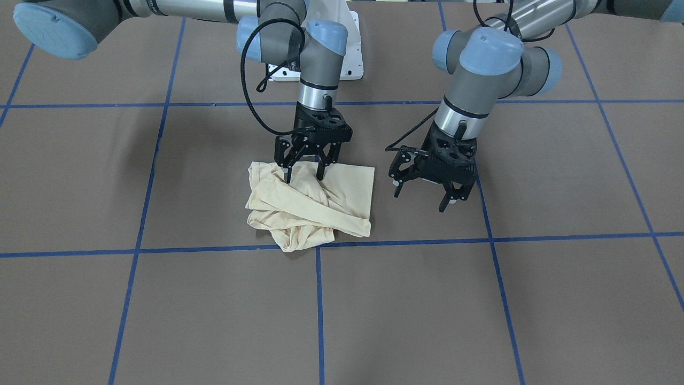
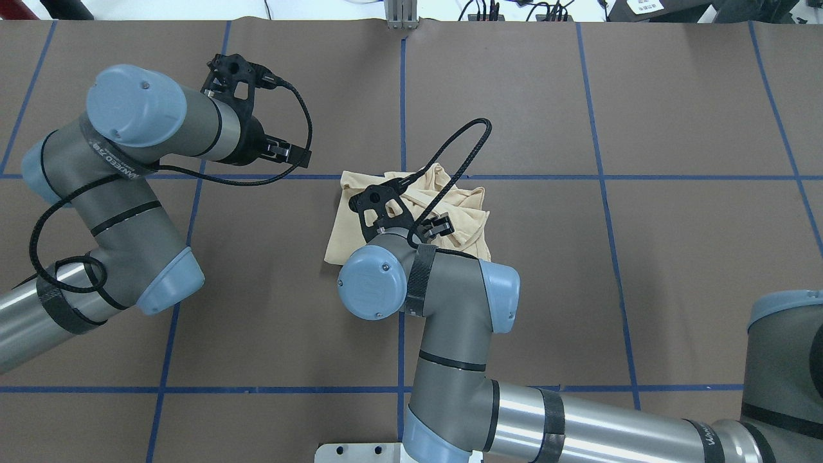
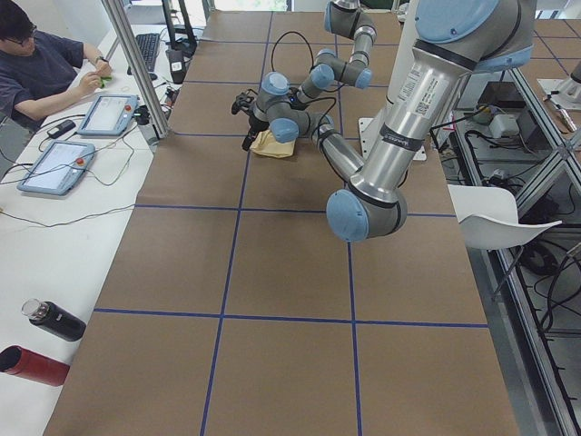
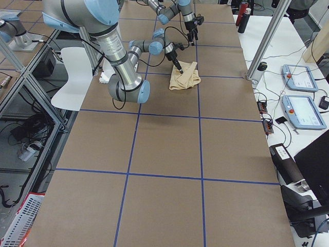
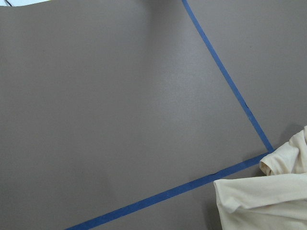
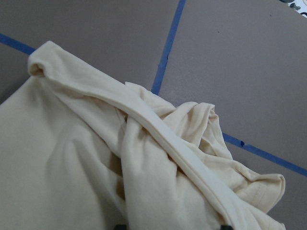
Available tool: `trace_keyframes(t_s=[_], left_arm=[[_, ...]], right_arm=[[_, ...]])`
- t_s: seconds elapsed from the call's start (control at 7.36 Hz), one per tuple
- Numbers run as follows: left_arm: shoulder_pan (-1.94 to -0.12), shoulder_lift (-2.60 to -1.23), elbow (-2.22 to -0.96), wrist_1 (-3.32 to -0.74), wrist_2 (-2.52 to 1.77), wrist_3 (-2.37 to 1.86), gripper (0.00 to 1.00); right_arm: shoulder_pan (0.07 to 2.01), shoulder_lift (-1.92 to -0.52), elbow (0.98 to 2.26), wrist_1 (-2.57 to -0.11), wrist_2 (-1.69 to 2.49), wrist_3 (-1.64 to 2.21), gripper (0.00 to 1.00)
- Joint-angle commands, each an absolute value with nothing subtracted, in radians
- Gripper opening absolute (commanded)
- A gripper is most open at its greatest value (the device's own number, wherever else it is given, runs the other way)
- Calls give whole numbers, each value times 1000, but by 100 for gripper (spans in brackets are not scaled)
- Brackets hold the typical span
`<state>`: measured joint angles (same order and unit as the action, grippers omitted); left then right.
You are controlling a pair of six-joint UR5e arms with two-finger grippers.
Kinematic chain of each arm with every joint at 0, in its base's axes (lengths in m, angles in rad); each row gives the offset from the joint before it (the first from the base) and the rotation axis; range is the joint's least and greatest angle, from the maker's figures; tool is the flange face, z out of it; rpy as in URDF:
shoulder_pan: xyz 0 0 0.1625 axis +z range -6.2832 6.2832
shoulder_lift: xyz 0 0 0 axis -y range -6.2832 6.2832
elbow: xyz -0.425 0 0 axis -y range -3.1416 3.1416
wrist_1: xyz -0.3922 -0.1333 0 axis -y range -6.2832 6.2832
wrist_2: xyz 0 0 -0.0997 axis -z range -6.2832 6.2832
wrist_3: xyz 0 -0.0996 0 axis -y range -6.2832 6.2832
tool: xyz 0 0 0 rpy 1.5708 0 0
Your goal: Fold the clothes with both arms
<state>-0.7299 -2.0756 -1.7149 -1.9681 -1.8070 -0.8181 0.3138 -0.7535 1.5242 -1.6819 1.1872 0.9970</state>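
Brown paper-covered table (image 1: 160, 321), marked into large squares by blue tape lines (image 1: 319, 299). Side desks along one edge.

Cream-yellow shirt (image 1: 342, 184) lies near mid-table in a rumpled, partly folded bundle. One flat, square-cornered panel lies on the side toward the left arm; loose folds are bunched on the other side. A long sleeve (image 6: 158, 139) runs diagonally over the top. The bundle's outer bulge reaches the tape line close to a grid crossing (print and neck label don't show in any view).

Right gripper (image 1: 304, 177) points down at a slant over the shirt's robot-side edge. Jaws spread, both tips just above the fabric, nothing pinched between them.

Left gripper (image 1: 422, 198) hangs over bare table just beside the flat panel, apart from it. Jaws wide, empty, tilted. Its wrist camera shows mostly paper and tape, with the shirt edge in the lower right corner.

White pedestal base (image 1: 347, 64) sits behind the arms. A person (image 3: 41, 64) is seated at the side desk by two tablet-like panels (image 3: 109, 113); two bottles (image 3: 45, 345) lie nearer the camera.
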Motion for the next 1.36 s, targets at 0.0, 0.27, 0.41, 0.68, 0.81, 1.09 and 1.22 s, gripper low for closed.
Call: trace_keyframes(t_s=[0.0, 0.27, 0.41, 0.68, 0.81, 1.09, 1.22], left_arm=[[-729, -2075, -1715, -1968, -1807, -828, 100], [-729, -2075, -1715, -1968, -1805, -833, 100], [-729, -2075, -1715, -1968, -1805, -834, 100], [-729, -2075, -1717, -1968, -1805, -836, 100], [-729, -2075, -1717, -1968, -1805, -836, 100], [-729, -2075, -1717, -1968, -1805, -836, 100], [-729, -2075, -1717, -1968, -1805, -836, 100]], right_arm=[[331, -755, 1526, -1701, 1183, 932, 0], [392, -755, 1523, -1695, 1183, 843, 0], [440, -755, 1519, -1687, 1184, 794, 0], [482, -753, 1461, -1616, 1184, 773, 13], [485, -752, 1342, -1418, 1183, 776, 98], [517, -743, 1285, -1281, 1207, 785, 100], [540, -738, 1295, -1279, 1285, 785, 100]])
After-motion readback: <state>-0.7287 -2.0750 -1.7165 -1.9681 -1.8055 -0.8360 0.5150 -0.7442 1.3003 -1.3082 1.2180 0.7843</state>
